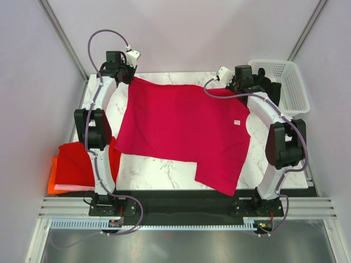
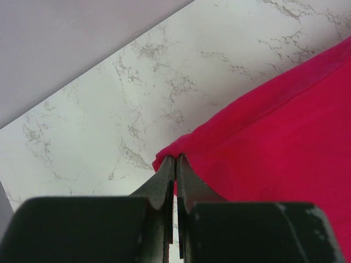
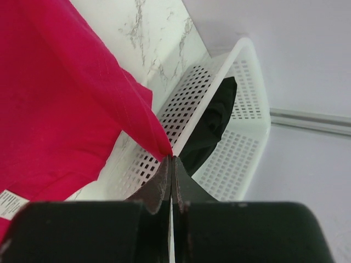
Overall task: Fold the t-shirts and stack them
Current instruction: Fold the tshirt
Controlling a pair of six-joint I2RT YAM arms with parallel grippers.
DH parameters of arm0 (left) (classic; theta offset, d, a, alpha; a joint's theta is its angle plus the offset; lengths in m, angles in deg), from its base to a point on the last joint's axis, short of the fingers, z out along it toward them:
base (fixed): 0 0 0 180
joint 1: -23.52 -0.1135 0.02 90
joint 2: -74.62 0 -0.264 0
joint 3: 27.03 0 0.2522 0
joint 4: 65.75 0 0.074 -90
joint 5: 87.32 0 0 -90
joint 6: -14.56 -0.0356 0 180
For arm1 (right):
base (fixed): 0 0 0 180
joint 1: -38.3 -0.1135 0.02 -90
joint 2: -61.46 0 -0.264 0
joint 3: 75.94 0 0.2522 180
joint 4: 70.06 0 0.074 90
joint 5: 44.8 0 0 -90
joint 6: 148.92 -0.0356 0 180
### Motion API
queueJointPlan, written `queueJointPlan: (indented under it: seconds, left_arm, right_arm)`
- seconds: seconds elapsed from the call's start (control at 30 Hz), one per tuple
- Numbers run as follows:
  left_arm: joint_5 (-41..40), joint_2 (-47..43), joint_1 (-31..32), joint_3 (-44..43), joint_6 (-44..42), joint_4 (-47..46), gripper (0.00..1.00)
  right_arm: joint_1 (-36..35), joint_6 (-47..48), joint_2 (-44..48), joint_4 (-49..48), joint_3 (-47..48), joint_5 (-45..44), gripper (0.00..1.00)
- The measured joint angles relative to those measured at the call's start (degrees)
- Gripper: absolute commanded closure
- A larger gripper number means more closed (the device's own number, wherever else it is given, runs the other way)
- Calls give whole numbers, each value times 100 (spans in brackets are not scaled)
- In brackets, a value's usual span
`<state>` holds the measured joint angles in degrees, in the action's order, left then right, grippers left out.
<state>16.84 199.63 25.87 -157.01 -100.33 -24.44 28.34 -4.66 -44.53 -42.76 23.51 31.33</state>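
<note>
Top external view is showing the crimson t-shirt [image 1: 181, 129] lying spread on the tabletop [image 1: 159, 172], long axis running left to right. Left pincer [image 2: 176, 160] and right pincer [image 3: 171, 160] are each clamping a far corner, cloth lying nearward from both, toward the bases.

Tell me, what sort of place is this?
Likely a robot test booth: plain walls enclose a marble-patterned table, a left arm and right arm stand on a metal rail, and a crimson t-shirt lies spread.
</note>
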Motion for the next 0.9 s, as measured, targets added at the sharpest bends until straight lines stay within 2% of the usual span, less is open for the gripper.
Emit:
queueJointPlan:
  seconds: [0.57, 0.9]
  left_arm:
    - [-175, -22, -157, 129, -181, 28, 98]
    - [-201, -42, -164, 258, -323, 105, 98]
  right_arm:
    - [0, -789, 1110, 457, -874, 35, 100]
    - [-22, -1248, 1906, 1075, -1274, 256, 100]
